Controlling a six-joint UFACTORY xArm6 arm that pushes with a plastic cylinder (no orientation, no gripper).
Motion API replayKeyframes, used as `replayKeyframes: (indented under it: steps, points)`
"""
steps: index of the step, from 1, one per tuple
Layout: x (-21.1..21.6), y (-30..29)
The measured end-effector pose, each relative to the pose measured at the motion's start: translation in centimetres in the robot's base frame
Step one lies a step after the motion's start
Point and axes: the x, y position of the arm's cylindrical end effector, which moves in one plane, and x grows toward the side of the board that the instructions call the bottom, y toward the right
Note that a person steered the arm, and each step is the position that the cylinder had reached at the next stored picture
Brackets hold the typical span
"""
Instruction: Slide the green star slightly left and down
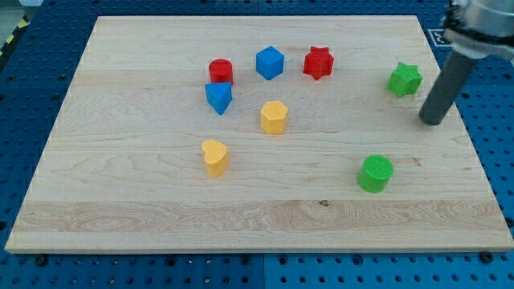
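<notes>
Camera view: my tip (433, 122) sits just right of and below the green star (405, 79).
Pincer: none here; cannot tell any state.
Do it well: go round above-right, push gently down-left.

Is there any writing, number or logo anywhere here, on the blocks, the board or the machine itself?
None that can be read.
The wooden board is plain grain, with no print.
The blocks, among them the green star and the green cylinder, carry no marks.
A black-and-white patch at the board's top right corner is too cut off to read.
My tip, right of the star, bears no label.
</notes>
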Motion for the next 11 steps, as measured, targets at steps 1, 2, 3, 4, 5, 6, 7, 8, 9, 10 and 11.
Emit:
replayKeyframes:
  steps: [1, 2, 3, 4, 5, 6, 7, 8, 9, 10, 11]
  points:
    - [-5.3, 0.6]
    - [-10.4, 0.5]
    - [-10.9, -0.3]
    - [-9.2, -0.4]
    - [-5.4, -0.4]
    - [-2.9, -0.4]
    - [-3.8, -0.3]
    - [-6.4, -0.3]
    - [-7.7, -1.2]
    - [-7.0, -3.3]
    - [-5.0, -4.4]
